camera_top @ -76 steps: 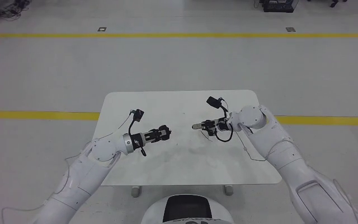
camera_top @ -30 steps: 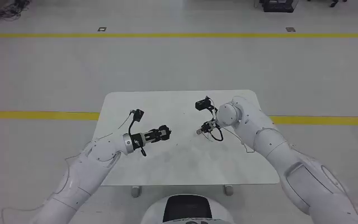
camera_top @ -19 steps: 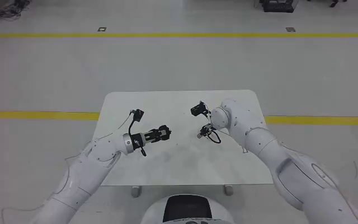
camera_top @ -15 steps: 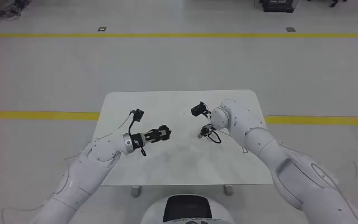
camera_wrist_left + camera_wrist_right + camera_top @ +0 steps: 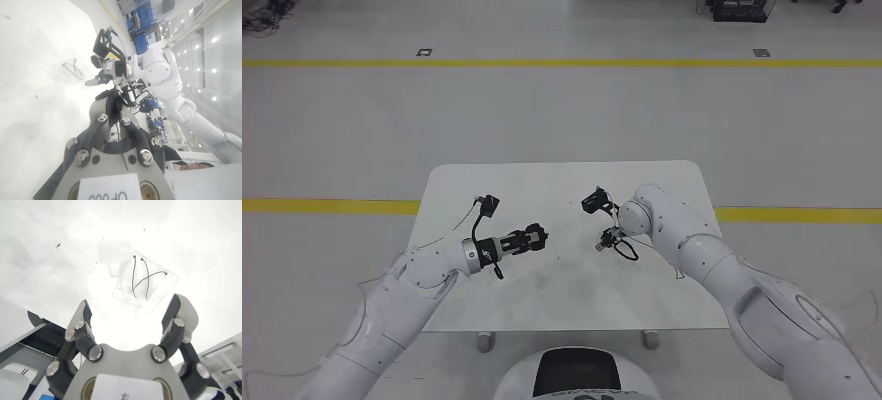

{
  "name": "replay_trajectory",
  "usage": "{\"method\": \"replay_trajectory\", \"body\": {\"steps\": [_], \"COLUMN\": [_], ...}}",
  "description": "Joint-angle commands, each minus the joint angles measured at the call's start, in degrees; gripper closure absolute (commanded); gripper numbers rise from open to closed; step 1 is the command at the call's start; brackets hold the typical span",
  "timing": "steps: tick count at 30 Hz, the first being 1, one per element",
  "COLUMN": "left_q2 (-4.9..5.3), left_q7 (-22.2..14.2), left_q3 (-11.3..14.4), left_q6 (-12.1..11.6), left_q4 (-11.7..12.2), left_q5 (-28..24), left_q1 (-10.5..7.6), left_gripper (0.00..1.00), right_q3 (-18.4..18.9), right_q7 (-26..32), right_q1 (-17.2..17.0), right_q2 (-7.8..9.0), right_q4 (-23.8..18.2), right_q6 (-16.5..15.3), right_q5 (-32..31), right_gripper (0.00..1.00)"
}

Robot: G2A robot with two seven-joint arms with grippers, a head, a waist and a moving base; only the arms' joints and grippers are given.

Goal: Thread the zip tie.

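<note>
The left end effector hangs over the near-middle of the surface with its fingers closed together. I cannot tell whether anything is pinched between them. Facing it across a bare gap, the right end effector tilts down toward the surface, its fingers spread wide with nothing between them. Three black zip ties lie crossed on a clear tray just beyond those open fingertips, not touching them. Bare surface surrounds the tray, and the far edge is well off. Beyond it, a yellow line crosses the floor. Since 2.5 s ago the right arm has swung inward and turned its end effector from level to downward. The left arm has kept still.
</note>
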Motion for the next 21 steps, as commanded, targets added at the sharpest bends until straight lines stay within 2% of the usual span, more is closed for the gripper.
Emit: {"method": "replay_trajectory", "body": {"steps": [1,10,11,12,13,14,18,21], "left_q2": [0.0,0.0,0.0,0.0,0.0,0.0,0.0,0.0], "left_q7": [0.0,0.0,0.0,0.0,0.0,0.0,0.0,0.0], "left_q3": [0.0,0.0,0.0,0.0,0.0,0.0,0.0,0.0], "left_q6": [0.0,0.0,0.0,0.0,0.0,0.0,0.0,0.0], "left_q4": [0.0,0.0,0.0,0.0,0.0,0.0,0.0,0.0], "left_q5": [0.0,0.0,0.0,0.0,0.0,0.0,0.0,0.0], "left_q1": [0.0,0.0,0.0,0.0,0.0,0.0,0.0,0.0], "left_gripper": [1.0,1.0,1.0,1.0,1.0,1.0,1.0,1.0], "right_q3": [0.4,4.1,4.68,5.08,5.51,6.0,7.16,7.65], "right_q7": [-1.83,-1.9,-1.83,-1.77,-1.82,-1.93,-2.38,-2.89], "right_q1": [-0.46,-2.89,-3.4,-3.78,-4.19,-4.74,-5.88,-6.32], "right_q2": [0.24,2.66,3.03,3.29,3.52,3.78,4.27,4.4], "right_q4": [-0.58,-6.25,-7.0,-7.48,-7.85,-8.17,-8.61,-8.49], "right_q6": [-0.46,-0.04,-0.03,-0.06,-0.02,-0.11,-0.75,-1.25], "right_q5": [-0.81,-4.02,-4.37,-4.65,-4.74,-4.84,-5.02,-5.36], "right_gripper": [0.0,0.0,0.18,0.26,0.43,0.53,0.65,0.82]}}
